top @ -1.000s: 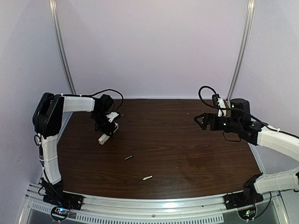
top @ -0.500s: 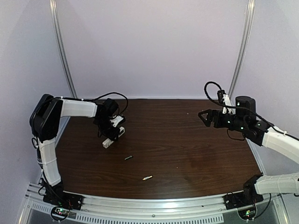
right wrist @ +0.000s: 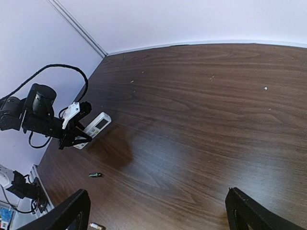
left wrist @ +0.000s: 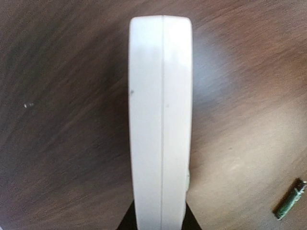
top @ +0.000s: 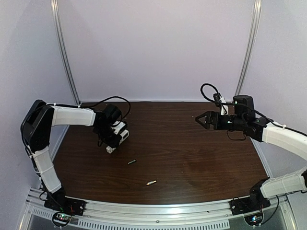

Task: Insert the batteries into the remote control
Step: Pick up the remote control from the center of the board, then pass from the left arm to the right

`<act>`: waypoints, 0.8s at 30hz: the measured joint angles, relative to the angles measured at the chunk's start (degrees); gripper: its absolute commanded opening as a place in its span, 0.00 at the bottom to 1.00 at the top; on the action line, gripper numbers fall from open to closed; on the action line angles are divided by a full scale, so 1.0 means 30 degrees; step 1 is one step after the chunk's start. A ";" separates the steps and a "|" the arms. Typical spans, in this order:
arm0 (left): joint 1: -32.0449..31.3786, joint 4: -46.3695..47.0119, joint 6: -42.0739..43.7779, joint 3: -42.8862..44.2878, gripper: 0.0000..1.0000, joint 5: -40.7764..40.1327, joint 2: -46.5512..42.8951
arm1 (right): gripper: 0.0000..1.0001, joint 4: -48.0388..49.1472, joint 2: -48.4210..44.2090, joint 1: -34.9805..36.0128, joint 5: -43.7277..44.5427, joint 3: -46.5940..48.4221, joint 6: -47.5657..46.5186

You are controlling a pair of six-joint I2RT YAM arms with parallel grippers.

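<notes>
While the left end effector (top: 114, 140) clamps the remote control (left wrist: 160, 124), the right end effector (right wrist: 158, 213) hovers spread

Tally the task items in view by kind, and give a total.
Remote control: 1
Batteries: 2
Total: 3

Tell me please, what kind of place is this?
Most likely a robotics lab test cell, not a home: two robot arms bolted to a metal rail, plain pale walls around a dark wooden table, and a remote control with two batteries as work pieces.
</notes>
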 measured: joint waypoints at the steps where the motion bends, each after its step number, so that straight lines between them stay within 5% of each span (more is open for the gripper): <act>1: -0.0415 0.0066 0.0015 0.0000 0.06 -0.0386 -0.0306 | 1.00 0.0051 0.0204 0.0000 -0.0466 -0.0007 0.0204; 14: -0.8976 0.3402 0.1239 0.0925 0.05 -0.2980 -0.4707 | 0.95 0.4138 0.0692 0.1173 -0.5945 -0.0532 0.4714; 24: -1.1701 0.5122 0.2193 0.2652 0.05 -0.4983 -0.4779 | 0.89 0.5311 0.1661 0.3126 -0.6339 -0.0546 0.6120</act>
